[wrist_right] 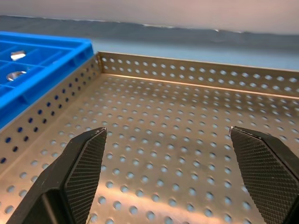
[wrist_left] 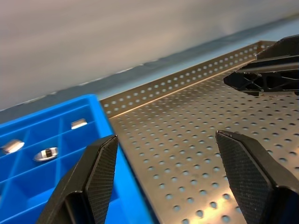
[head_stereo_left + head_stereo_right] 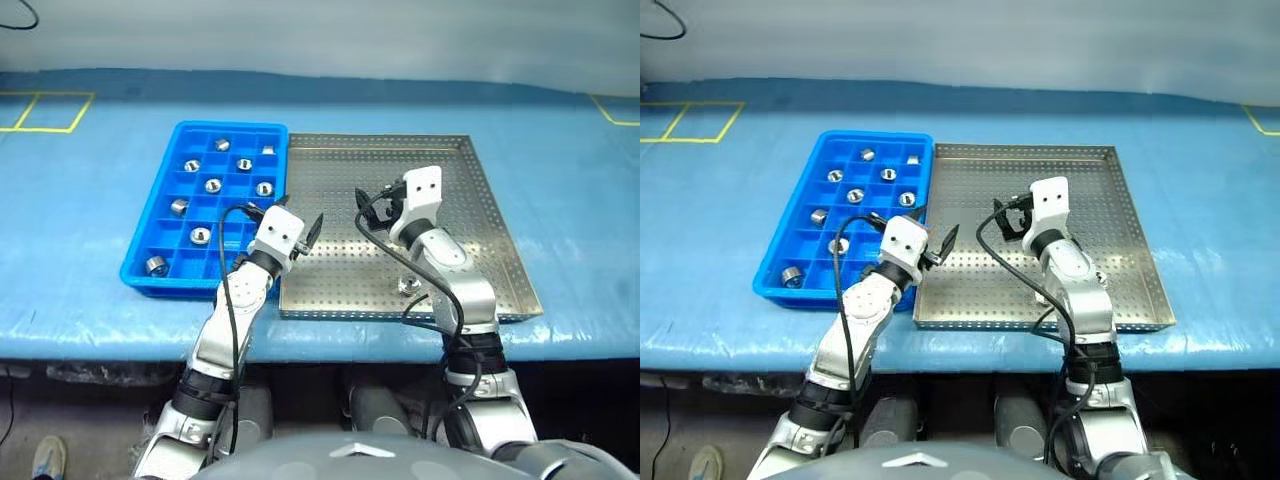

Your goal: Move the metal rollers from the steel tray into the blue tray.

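Two robot arms reach over a desk (image 3: 90,290) draped in a pale blue cover, where the blue tray (image 3: 160,215) sits left of centre in the head view, its long side against the left rim of the steel tray (image 3: 500,250), which fills the middle right. Nine of the metal rollers (image 3: 213,185) lie scattered through the blue tray's square compartments, no two sharing one. Two rollers rest on the steel tray's perforated floor near its lower edge, just beside the right forearm.

The left gripper (image 3: 300,228) hangs over the seam between the two trays at lower centre, its black fingers (image 2: 100,172) spread apart with nothing between them. In the left wrist view the blue tray's corner and the steel tray's floor both show in the gap.

The right gripper (image 3: 378,210) is poised above the middle of the steel tray, pointing toward the tray's far left corner. Its fingers (image 1: 86,165) stand wide apart and empty, with bare perforated metal in the gap in the right wrist view.

Yellow tape lines (image 3: 45,112) mark the cover at the upper left of the frame.
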Action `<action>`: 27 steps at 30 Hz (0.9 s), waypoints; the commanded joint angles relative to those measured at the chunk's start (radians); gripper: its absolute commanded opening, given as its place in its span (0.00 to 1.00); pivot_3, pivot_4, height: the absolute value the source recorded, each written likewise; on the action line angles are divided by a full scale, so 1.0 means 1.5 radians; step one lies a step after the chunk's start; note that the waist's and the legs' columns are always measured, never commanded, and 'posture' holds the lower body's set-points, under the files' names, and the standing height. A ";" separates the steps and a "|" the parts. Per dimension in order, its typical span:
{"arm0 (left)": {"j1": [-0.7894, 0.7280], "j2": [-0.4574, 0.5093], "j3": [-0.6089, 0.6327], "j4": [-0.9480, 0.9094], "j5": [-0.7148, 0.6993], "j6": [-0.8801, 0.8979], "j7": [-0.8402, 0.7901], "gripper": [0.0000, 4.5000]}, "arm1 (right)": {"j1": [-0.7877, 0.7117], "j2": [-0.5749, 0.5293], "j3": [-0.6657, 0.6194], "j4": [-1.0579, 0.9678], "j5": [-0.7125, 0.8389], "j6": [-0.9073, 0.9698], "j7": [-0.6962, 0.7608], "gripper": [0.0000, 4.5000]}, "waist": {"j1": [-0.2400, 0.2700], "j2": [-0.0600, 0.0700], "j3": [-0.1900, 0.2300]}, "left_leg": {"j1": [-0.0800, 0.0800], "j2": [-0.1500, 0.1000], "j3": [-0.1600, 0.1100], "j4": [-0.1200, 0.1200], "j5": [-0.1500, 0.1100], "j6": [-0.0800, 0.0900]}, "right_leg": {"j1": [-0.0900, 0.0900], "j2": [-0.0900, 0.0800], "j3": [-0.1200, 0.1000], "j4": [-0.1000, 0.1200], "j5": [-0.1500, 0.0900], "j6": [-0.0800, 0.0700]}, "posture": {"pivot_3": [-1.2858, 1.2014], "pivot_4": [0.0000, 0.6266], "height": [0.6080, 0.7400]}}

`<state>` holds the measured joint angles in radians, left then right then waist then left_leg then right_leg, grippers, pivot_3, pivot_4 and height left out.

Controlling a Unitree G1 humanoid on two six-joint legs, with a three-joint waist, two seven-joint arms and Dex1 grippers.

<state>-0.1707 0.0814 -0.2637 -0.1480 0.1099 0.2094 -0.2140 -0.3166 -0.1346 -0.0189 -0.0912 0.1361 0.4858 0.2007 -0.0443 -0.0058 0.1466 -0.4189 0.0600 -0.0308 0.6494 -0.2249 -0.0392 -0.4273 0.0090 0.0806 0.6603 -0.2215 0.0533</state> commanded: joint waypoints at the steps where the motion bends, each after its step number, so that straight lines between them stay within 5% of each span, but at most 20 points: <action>1: -0.027 0.002 -0.020 0.006 -0.012 -0.007 -0.039 0.82 | 0.023 -0.017 -0.004 -0.074 0.012 0.024 0.010 0.99 | -0.014 0.000 0.000 | 0.001 0.000 0.000 0.000 0.000 0.000 | 0.001 0.000 0.000 0.001 0.000 0.001 | 0.46 0.24 1.00; 11: -0.070 0.044 -0.103 0.065 -0.036 -0.046 -0.212 0.82 | 0.108 -0.050 -0.049 -0.179 0.027 0.064 0.002 0.99 | -0.072 0.000 0.000 | 0.004 -0.001 0.005 0.000 0.001 0.001 | 0.002 0.000 0.007 0.001 -0.001 0.001 | 0.42 0.24 1.00; 27: -0.109 0.002 -0.087 0.147 -0.063 -0.054 -0.239 0.82 | 0.214 -0.085 -0.078 -0.298 0.098 0.142 0.041 0.99 | -0.182 -0.001 0.001 | 0.004 -0.005 0.008 0.000 0.002 0.004 | 0.002 0.000 0.016 0.001 -0.002 0.004 | 0.37 0.24 1.00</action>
<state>-0.3314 0.1031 -0.4256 0.1078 0.0470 0.1304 -0.5879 0.0036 -0.2625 -0.1411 -0.4840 0.2535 0.6936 0.2450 -0.3169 -0.0073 0.1476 -0.4124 0.0532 -0.0186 0.6488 -0.2226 -0.0324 -0.4248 0.0088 0.1049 0.6611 -0.2240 0.0593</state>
